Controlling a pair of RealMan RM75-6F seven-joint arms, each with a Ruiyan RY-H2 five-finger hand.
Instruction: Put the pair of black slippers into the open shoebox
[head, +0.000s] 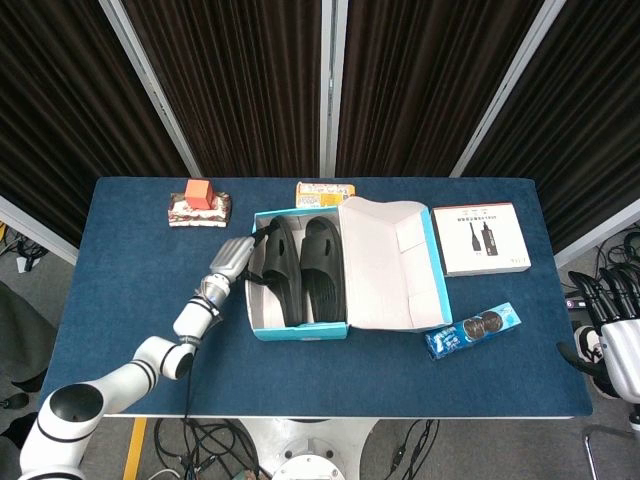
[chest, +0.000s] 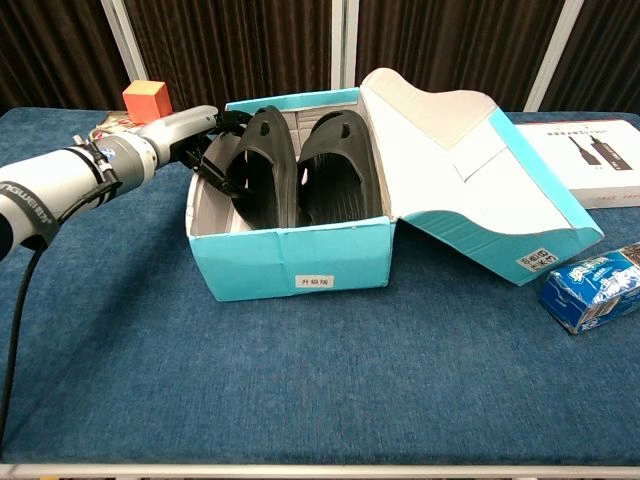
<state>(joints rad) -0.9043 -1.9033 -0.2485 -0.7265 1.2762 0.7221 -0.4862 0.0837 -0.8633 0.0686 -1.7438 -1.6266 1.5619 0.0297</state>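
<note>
Table (head: 130, 300): one, blue cloth top, carrying all items below.

Shoebox (head: 300, 331) (chest: 290, 260): one, teal outside, white inside, mid-table, slightly skewed. Lid (head: 385, 265) (chest: 450, 170) hinged open to the right, its edge resting on the table.

Slippers: two, black, a pair, both inside the shoebox, side by side, toes to the far end. Left slipper (head: 275, 270) (chest: 262, 165) tilted, leaning up by the box's left wall. Right slipper (head: 322, 268) (chest: 338, 165) beside it, lying flatter.

White carton (head: 482, 238) (chest: 585, 162): one, flat, printed with a black device, far right of the table, apart from the lid.

Left robot hand (head: 235, 258) (chest: 190, 135): one, at the shoebox's left wall, dark fingers (chest: 222, 160) curled over the rim and touching the left slipper's edge; whether they clamp it cannot be told.

Right robot hand (head: 605, 310): one, off the table's right edge, head view only, fingers apart and holding nothing.

Cookie packet (head: 472, 331) (chest: 590, 290): one, blue, near right, just beside the lid's near corner.

Snack pack (head: 198, 212): one, far left, with one orange block (head: 199, 192) (chest: 145, 98) on top.

Yellow box (head: 324, 192): one, small, at the far edge behind the shoebox.
</note>
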